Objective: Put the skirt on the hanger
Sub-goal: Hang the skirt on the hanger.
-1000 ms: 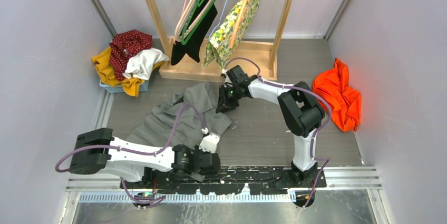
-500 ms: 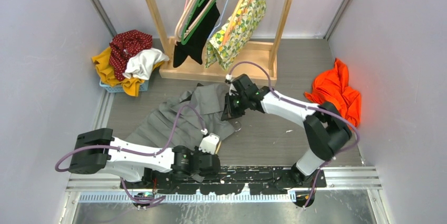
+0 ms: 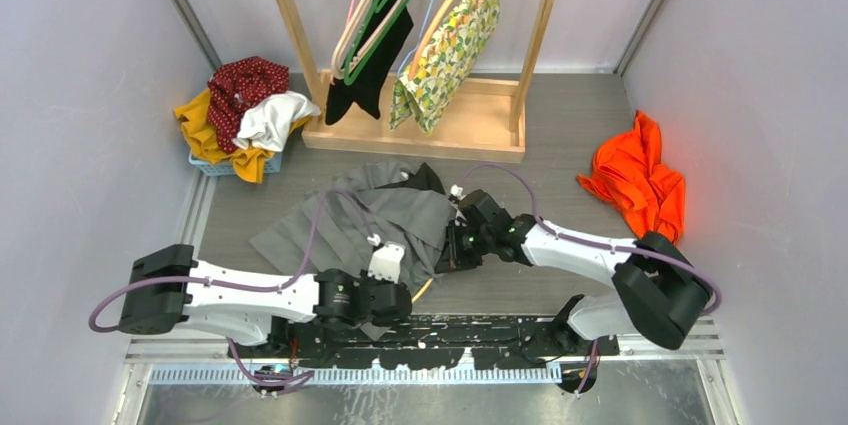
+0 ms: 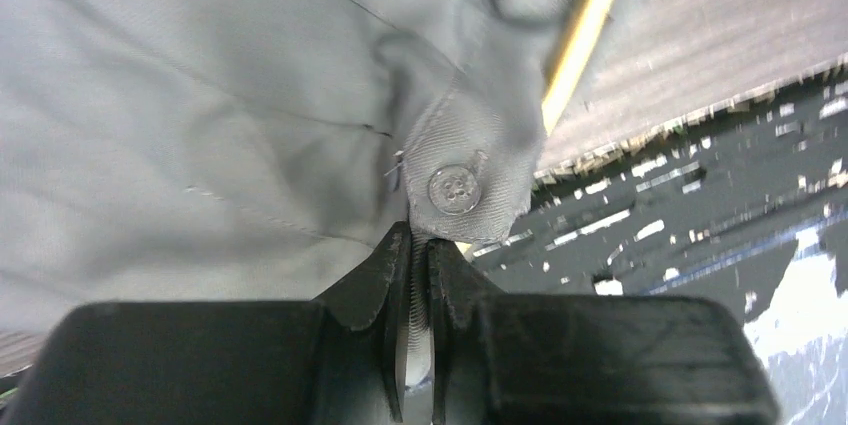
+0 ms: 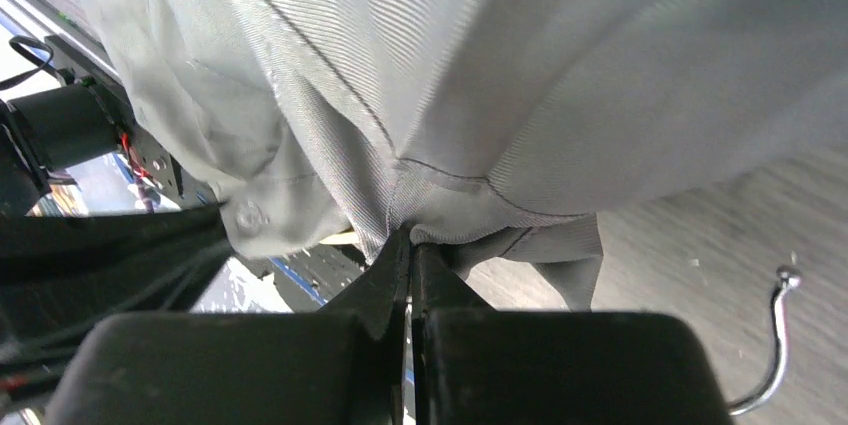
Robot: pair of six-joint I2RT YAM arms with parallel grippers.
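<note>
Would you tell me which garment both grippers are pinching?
The grey skirt; the orange garment lies untouched at the right, and the floral garment and the black garment hang on the rack.

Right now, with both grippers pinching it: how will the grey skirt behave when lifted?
Likely floppy: the grey skirt lies in loose folds, so it should sag between the left gripper and right gripper. Probably light, being thin woven cloth. The small edge pinches may slip.
</note>
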